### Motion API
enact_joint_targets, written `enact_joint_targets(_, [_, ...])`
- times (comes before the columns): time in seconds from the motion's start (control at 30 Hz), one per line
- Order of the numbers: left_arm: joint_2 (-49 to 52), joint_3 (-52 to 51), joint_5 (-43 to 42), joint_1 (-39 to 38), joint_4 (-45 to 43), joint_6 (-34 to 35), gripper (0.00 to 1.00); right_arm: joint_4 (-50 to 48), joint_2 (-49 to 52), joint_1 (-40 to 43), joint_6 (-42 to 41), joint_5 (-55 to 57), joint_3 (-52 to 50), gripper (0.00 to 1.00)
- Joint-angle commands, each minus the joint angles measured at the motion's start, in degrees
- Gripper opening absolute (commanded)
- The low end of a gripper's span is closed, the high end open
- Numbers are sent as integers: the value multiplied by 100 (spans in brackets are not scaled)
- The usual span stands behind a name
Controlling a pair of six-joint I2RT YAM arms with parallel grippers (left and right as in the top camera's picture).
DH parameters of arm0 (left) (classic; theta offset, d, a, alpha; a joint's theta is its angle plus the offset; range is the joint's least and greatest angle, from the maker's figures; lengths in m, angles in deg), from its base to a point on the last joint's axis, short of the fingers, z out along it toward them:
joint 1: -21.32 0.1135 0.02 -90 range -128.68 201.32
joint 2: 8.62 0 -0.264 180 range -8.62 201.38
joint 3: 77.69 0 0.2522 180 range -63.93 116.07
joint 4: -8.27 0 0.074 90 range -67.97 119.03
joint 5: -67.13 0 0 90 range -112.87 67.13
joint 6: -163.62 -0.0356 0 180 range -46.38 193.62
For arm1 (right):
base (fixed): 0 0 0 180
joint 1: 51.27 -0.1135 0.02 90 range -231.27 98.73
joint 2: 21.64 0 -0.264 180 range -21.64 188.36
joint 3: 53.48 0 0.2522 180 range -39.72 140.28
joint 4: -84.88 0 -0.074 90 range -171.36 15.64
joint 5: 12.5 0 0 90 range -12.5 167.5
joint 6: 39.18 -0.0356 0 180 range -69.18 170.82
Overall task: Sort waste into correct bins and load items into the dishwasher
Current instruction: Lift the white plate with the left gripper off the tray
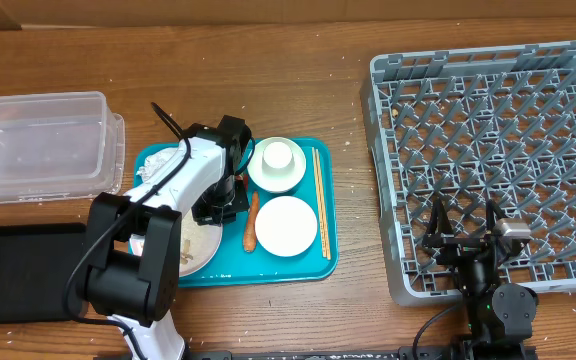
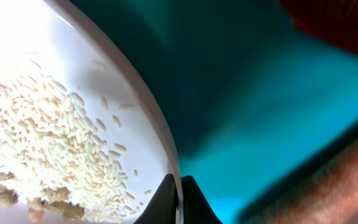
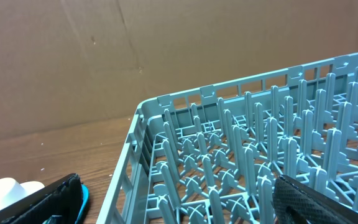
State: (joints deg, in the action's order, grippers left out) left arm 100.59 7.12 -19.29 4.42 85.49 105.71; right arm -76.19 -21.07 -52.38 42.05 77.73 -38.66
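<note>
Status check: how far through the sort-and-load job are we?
Done: nothing visible; the grey plastic dish rack holds no crockery. In hand: left hand pinches the rim of the large white round plate carrying rice scraps. Left: orange carrot, two white bowls, white cup, chopsticks all on the teal tray; right hand open by the rack.

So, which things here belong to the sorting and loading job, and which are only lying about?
Job: plate, rice, carrot, upper bowl, cup, lower bowl, chopsticks, clear tub, black tray, dish rack.
Lying about: teal tray.
</note>
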Motion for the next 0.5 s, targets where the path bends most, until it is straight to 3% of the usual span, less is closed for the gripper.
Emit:
enact_joint_targets(0.0, [28,282,7,-15,208,223,4,-35,-42,33,24,15,-59,100])
enact_joint_targets(0.47, [28,1178,588,-15,1537,481,4,-35,-42,33,24,15,-59,100])
